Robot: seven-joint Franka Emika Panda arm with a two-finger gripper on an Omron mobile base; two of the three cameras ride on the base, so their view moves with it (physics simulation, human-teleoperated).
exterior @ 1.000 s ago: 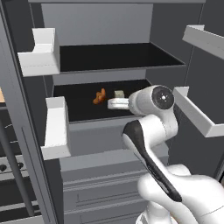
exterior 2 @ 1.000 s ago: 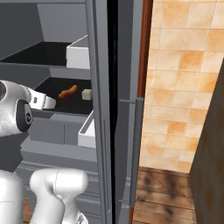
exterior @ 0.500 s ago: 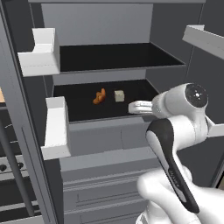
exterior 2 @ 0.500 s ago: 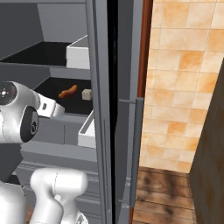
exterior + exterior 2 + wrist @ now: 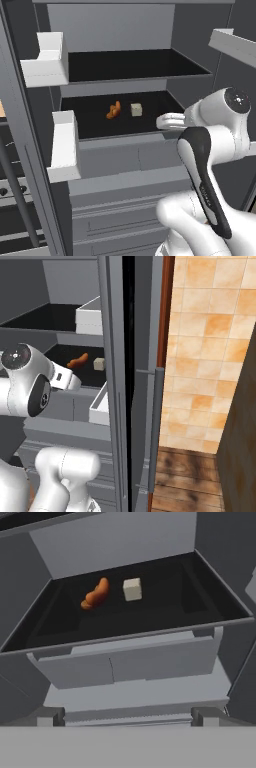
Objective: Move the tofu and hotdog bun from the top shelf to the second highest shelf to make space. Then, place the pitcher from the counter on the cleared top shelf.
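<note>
Now: hand (image 5: 165,121) open, off shelf | tofu (image 5: 136,109) beside hotdog bun (image 5: 114,110) | door bins (image 5: 64,145) flank

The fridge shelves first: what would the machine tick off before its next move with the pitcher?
1. Top shelf bare of food: ok.
2. Tofu on the second shelf: ok.
3. Hotdog bun on the same shelf, beside the tofu and apart from it: ok.
4. Gripper holding nothing, outside the shelf front: ok.
5. Fridge door open, path clear: ok.
6. Where the pitcher stands: cannot tell.
</note>
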